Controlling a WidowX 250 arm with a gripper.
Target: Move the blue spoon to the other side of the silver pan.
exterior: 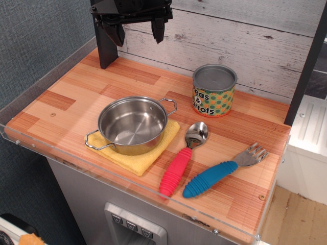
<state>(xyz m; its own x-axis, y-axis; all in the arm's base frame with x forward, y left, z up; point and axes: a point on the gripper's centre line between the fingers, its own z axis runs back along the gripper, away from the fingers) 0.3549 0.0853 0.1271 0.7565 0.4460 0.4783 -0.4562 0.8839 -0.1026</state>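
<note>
One claw (137, 28), top cut off by the frame; fingers apart, holding nothing. Blue spoon (219, 175) lies right of silver pan (132, 125).

The blue spoon (223, 172) lies right of the silver pan (132, 124) (gripper (137, 29) open above).

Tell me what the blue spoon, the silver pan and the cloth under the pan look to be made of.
Blue spoon: ribbed matte blue handle, likely plastic or rubber; shiny tined head, apparently metal.
Silver pan: polished steel by its mirror-like reflections, with wire loop handles.
Yellow cloth: soft, matte fabric, folded, possibly microfibre or felt.
</note>
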